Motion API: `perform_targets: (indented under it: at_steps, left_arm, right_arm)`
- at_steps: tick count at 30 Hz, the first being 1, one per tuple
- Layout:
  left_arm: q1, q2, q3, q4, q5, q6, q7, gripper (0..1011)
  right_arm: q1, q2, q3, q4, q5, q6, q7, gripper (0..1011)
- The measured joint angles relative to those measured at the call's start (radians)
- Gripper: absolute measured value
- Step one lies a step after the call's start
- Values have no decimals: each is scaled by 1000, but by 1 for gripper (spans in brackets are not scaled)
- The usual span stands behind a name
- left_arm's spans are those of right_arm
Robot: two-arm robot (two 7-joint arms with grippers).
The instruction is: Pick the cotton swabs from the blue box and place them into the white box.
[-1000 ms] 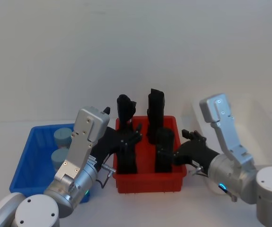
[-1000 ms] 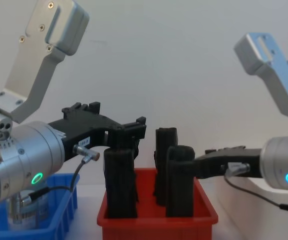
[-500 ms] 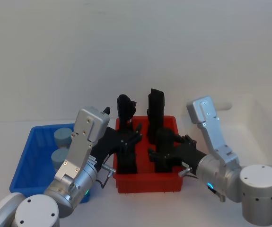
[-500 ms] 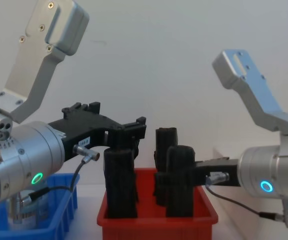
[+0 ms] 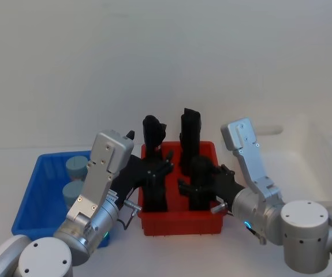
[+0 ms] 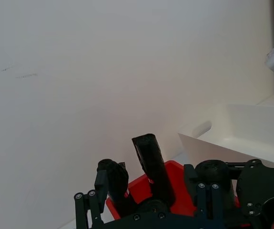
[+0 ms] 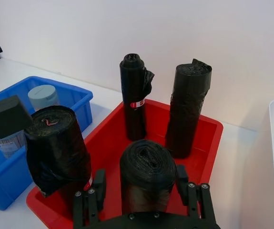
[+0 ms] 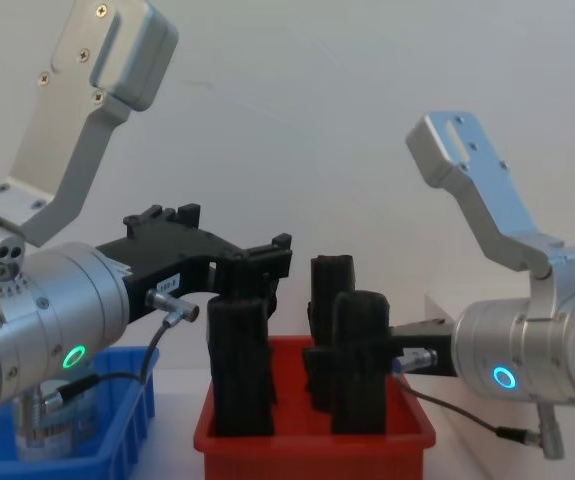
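Note:
The blue box [image 5: 34, 199] sits at the left and holds two cotton swabs tubs, one at the back [image 5: 76, 166] and one nearer [image 5: 71, 192]; one tub [image 7: 44, 97] also shows in the right wrist view. The white box [image 5: 307, 147] stands at the right. My left gripper [image 5: 156, 168] hangs open over the red bin's front-left black roll, to the right of the blue box. My right gripper [image 7: 141, 193] is open and straddles the front-right black roll [image 7: 146, 174], with its fingers [image 7: 86, 205] on either side of it.
A red bin [image 5: 180, 222] stands between the two boxes and holds several tall black rolls [image 5: 190, 138]. Both arms' grey links [image 5: 249, 156] rise on either side of it. A white wall closes the back of the table.
My right arm has swung left from beside the red bin, bringing its gripper around the front-right black roll. The left arm has stayed still.

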Motion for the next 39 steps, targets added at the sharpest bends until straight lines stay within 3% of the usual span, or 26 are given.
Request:
perform_targets:
  at_steps: [7, 15, 39]
  left_arm:
    - [0, 0, 0, 0, 0, 0, 0, 1004]
    - [0, 0, 0, 0, 0, 0, 0, 1004]
    - [0, 0, 0, 0, 0, 0, 0, 1004]
  right_arm:
    - [6, -8, -3, 13, -1, -6, -10, 766]
    - [8, -11, -4, 20, -2, -10, -15, 493]
    - [11, -14, -5, 26, -2, -13, -20, 365]
